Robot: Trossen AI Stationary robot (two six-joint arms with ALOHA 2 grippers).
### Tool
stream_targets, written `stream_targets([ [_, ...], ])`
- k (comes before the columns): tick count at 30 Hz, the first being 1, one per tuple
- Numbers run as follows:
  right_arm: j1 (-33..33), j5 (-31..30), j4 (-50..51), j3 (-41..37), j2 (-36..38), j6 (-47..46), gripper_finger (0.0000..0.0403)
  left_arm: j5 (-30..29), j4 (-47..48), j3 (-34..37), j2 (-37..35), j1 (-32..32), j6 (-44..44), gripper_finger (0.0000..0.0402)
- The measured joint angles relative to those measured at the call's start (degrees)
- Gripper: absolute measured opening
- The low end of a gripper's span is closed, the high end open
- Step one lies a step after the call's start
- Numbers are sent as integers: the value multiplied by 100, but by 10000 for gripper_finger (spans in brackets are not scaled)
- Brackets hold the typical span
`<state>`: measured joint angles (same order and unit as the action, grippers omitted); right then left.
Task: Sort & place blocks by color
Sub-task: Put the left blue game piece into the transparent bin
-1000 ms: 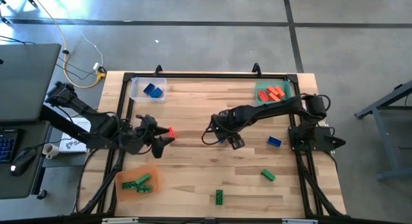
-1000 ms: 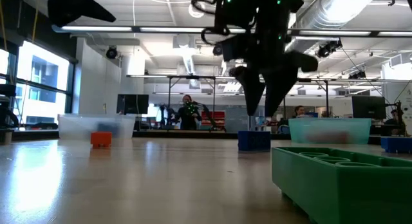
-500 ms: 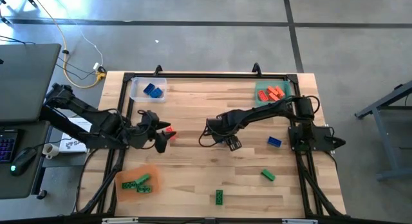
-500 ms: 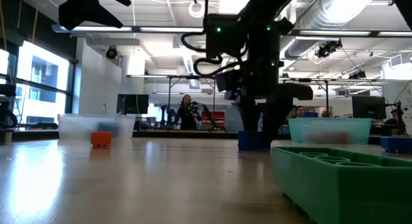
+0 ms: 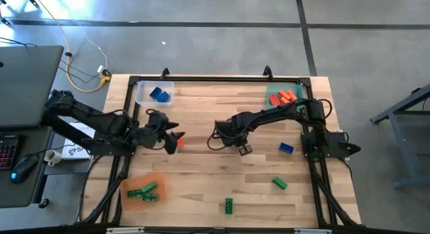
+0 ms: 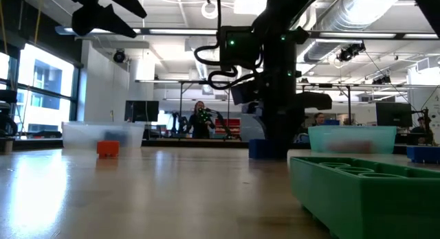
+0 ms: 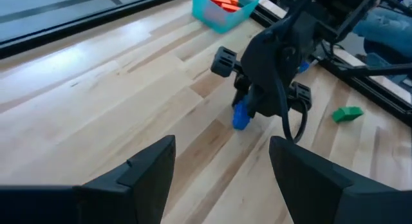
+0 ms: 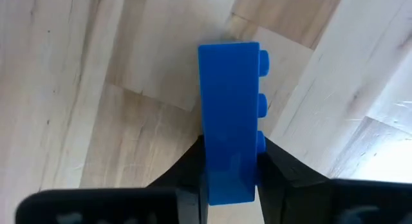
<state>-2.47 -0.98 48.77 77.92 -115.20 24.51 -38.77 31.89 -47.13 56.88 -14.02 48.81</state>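
Wooden table (image 5: 201, 187), pale planks, black frame. No writing readable.
Right arm stretched to table middle, right gripper (image 5: 230, 141) down at tabletop, fingers (image 8: 280, 169) pinching studded blue block (image 8: 228, 118).
Left arm raised at left side, left gripper (image 5: 176, 136) part open, empty, over what looks like red block (image 5: 179, 142).

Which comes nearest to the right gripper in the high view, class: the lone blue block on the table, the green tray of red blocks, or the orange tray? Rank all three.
From the right gripper, mid-table:
1. Lone blue block, toward the table's right edge.
2. Green tray of red blocks, at a right-hand corner of the table.
3. Orange tray, at the diagonally opposite left-hand corner.
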Motion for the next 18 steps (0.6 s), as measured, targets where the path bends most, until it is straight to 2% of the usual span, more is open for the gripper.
stream_targets([
  [8, -288, 132, 95, 239, 2, 0, 66, 130, -9, 0, 0, 541, -353, 239],
  [12, -497, 165, 149, 726, 2, 36, 66, 124, -25, 0, 0, 843, -381, 239],
  [18, -987, 354, 276, 1698, 2, 368, 66, 120, -326, 0, 0, 1266, -1096, 239],
])
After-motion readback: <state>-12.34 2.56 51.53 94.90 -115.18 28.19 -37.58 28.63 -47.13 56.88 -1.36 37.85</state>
